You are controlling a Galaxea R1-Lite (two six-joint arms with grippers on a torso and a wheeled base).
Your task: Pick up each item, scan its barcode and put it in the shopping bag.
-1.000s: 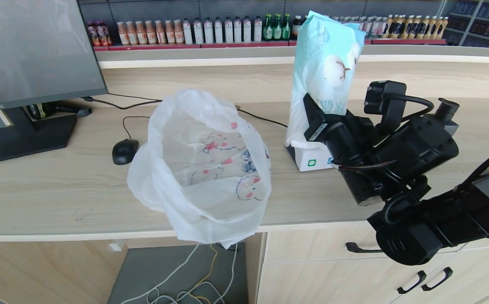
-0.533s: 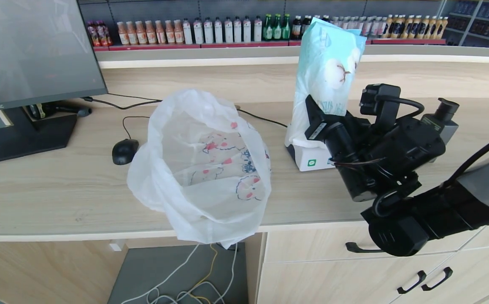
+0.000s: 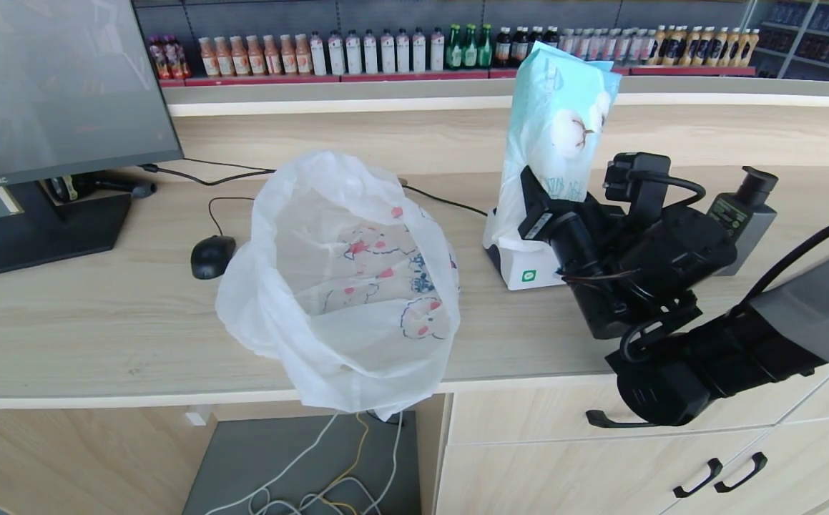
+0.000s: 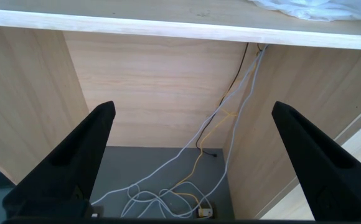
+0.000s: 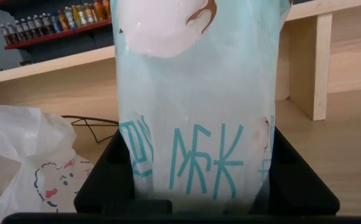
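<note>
A big dark screen (image 3: pixel 49 86) is standing at the far left of the worktop (image 3: pixel 99 322). A black mouse (image 3: pixel 212 256) is lying a little to its right, on the wood.

The left gripper (image 4: pixel 193 109) is hanging low down, below the front edge of the worktop. Its jaws are spread wide apart and are holding nothing. Loose cables (image 4: pixel 230 124) are dangling and curling on the floor in the open space in front of it.

The shopping bag (image 3: pixel 342 286) is sitting in the middle of the worktop, just right of the mouse. It is thin, white and see-through, with little cartoon drawings on it. Its mouth is gaping open, and its bottom corner is drooping over the front edge.

A small white box (image 3: pixel 528 268) with a green mark is sitting just right of the bag.

The tissue pack (image 3: pixel 564 121) is standing tall and upright over that box. It is light blue with a white cotton ball picture. It is hard to tell if its bottom is touching the box.

The right gripper (image 3: pixel 536 207) is squeezing the lower part of the pack, with its jaws closed on both sides.

A grey bottle (image 3: pixel 739 214) with a black cap is standing on the worktop just behind the right arm.

Rows of drink bottles (image 3: pixel 385 50) are lining the shelf at the back.
</note>
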